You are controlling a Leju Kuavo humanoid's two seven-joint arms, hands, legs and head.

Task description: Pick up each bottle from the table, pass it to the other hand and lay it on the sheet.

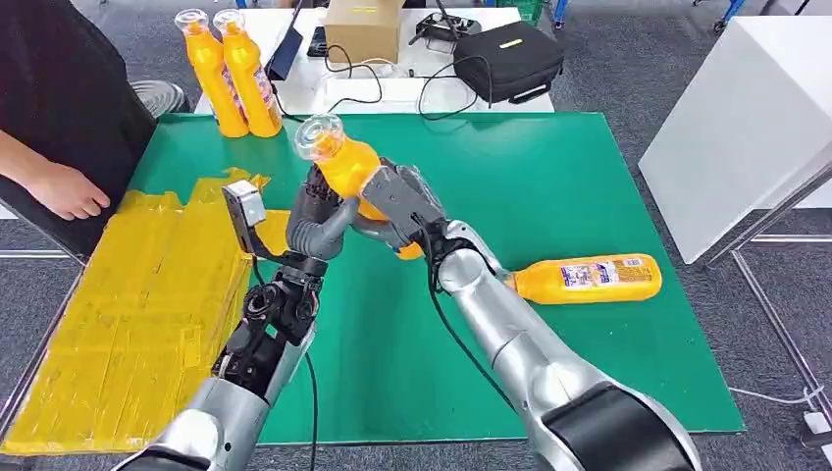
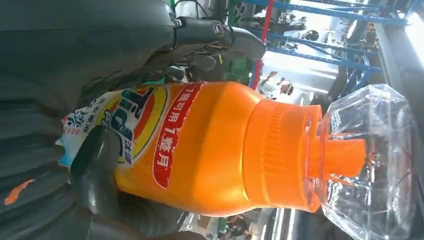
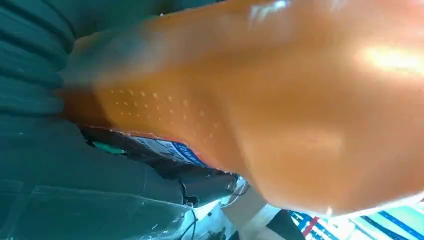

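Observation:
An orange bottle [image 1: 349, 165] with a clear cap [image 1: 319, 136] is held tilted in the air above the green table [image 1: 549, 177]. My left hand [image 1: 319, 221] grips its body from the left, thumb [image 2: 95, 170] across the label [image 2: 125, 125]. From the other side my right hand [image 1: 400, 201] wraps the lower body [image 3: 280, 115]. A second orange bottle [image 1: 587, 279] lies on its side on the table to the right. Two more bottles [image 1: 235, 74] stand upright at the far left corner. The yellow sheet [image 1: 128, 304] covers the table's left side.
A person in dark clothing stands at the left, one hand [image 1: 69, 191] resting near the sheet's far edge. Beyond the green table a white table holds a cardboard box [image 1: 363, 27], a black bag [image 1: 510, 59] and cables. A white cabinet [image 1: 736, 128] stands at the right.

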